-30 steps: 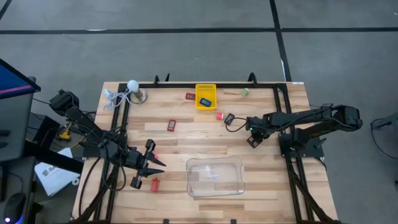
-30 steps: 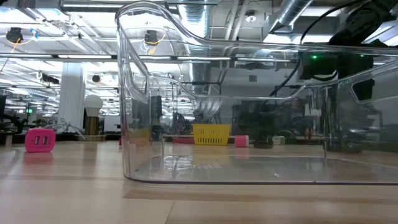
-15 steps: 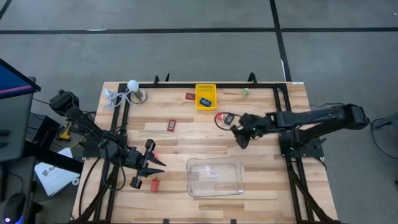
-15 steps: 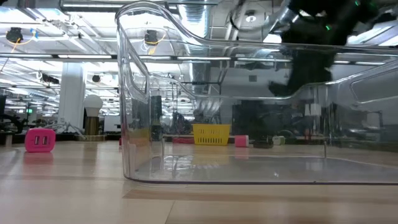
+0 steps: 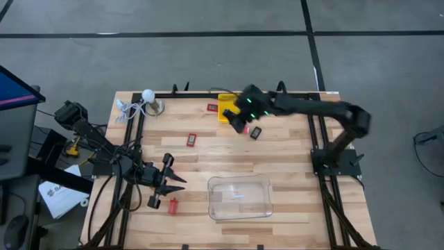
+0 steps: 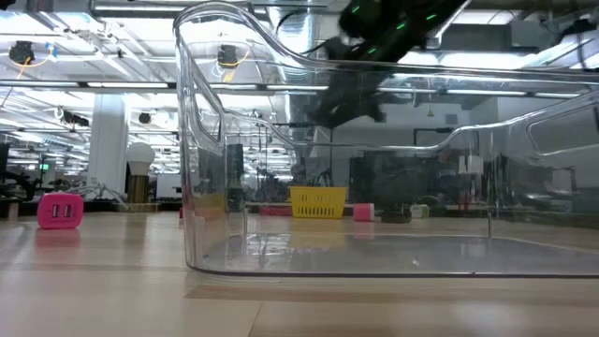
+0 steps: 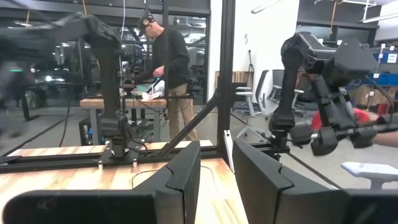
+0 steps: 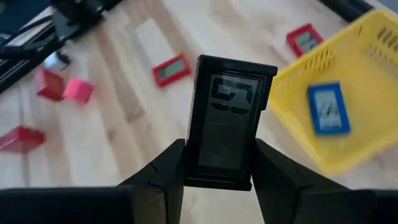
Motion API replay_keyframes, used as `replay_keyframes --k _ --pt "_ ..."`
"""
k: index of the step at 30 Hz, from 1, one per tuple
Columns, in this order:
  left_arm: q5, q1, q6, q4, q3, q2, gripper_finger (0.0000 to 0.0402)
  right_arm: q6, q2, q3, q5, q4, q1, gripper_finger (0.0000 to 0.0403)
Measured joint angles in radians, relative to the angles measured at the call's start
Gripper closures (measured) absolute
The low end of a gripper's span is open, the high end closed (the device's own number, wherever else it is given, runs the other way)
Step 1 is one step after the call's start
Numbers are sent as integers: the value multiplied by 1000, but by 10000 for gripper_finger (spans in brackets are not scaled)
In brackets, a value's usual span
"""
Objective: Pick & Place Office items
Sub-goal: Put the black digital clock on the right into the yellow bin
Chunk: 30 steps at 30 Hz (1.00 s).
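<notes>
My right gripper point(image 5: 240, 125) hangs over the table beside the yellow basket point(image 5: 223, 111), shut on a flat black piece with a grey display point(image 8: 227, 118). In the right wrist view the basket point(image 8: 292, 118) holds a blue piece point(image 8: 324, 109). Red pieces lie flat on the wood point(image 5: 212, 107) point(image 5: 191, 139) point(image 5: 173, 205), and a small black piece point(image 5: 255, 132) lies just right of the gripper. My left gripper point(image 5: 170, 182) waits open, high above the table's near left, with the red piece next to it. My right gripper pinches the black piece between its two fingers point(image 8: 171, 168), one on each long side edge, at the lower end point(image 8: 221, 177) of the piece. The fingers slant down from above. The piece sticks out ahead of them, lifted clear of the table.
A clear plastic tray point(image 5: 239, 196) stands at the near middle and fills the low view point(image 6: 281, 168). A white ball with a cord point(image 5: 147, 94) sits at the far left corner. A pink block point(image 6: 60, 211) rests near the left. Black frame rails point(image 5: 316, 139) border the table.
My right arm has swung from the right-middle of the table toward the far edge and leftward, rising, and now hangs next to the yellow basket. The left arm has stayed put.
</notes>
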Motion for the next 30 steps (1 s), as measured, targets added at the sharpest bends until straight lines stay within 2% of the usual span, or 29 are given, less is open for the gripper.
replay_keyframes --k 3,7,12,18,23,30 --pt "0 0 0 0 0 0 311 -37 143 163 -41 -113 -67 263" --pt "0 0 0 -2 0 0 311 -100 325 393 -39 -396 -146 260" --pt "0 0 17 -4 0 0 311 -160 451 573 13 -559 -179 260" --pt "0 0 23 -4 0 0 311 -218 529 650 35 -587 -178 260" --pt "0 0 23 -4 0 0 311 -242 572 654 43 -594 -178 260" --pt "0 0 20 -5 0 0 311 -274 581 656 112 -582 -168 260"
